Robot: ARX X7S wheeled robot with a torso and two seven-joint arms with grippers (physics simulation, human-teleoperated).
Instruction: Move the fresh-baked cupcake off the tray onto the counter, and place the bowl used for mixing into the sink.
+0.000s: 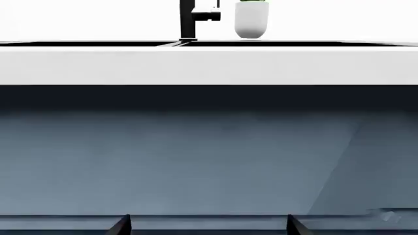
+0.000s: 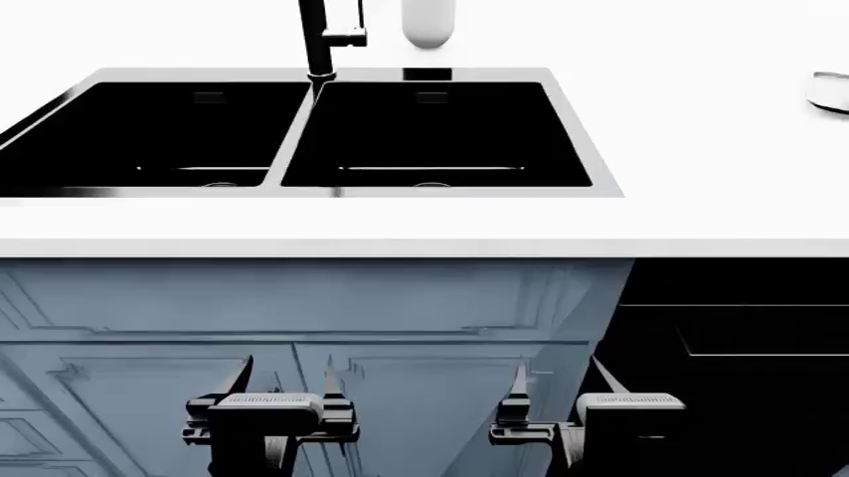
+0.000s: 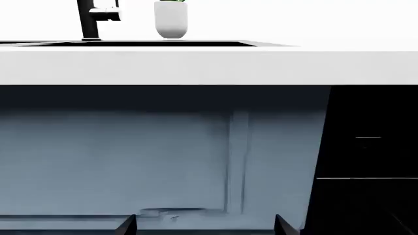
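The black double-basin sink [image 2: 438,129] is set in the white counter [image 2: 690,149] ahead of me, and both basins look empty. A grey rounded edge [image 2: 830,91] at the far right of the counter may be the tray; I cannot tell. The cupcake and the bowl are out of view. My left gripper [image 2: 289,366] and right gripper [image 2: 559,366] are open and empty. They hang low in front of the cabinet, below the counter's front edge. Each wrist view shows its open fingertips, left gripper [image 1: 207,223] and right gripper [image 3: 205,223], facing the cabinet front.
A black faucet [image 2: 314,40] stands behind the sink's divider, with a white plant pot [image 2: 430,25] beside it. Blue-grey cabinet doors [image 2: 332,308] stand under the counter. A black appliance front [image 2: 743,338] is at the lower right.
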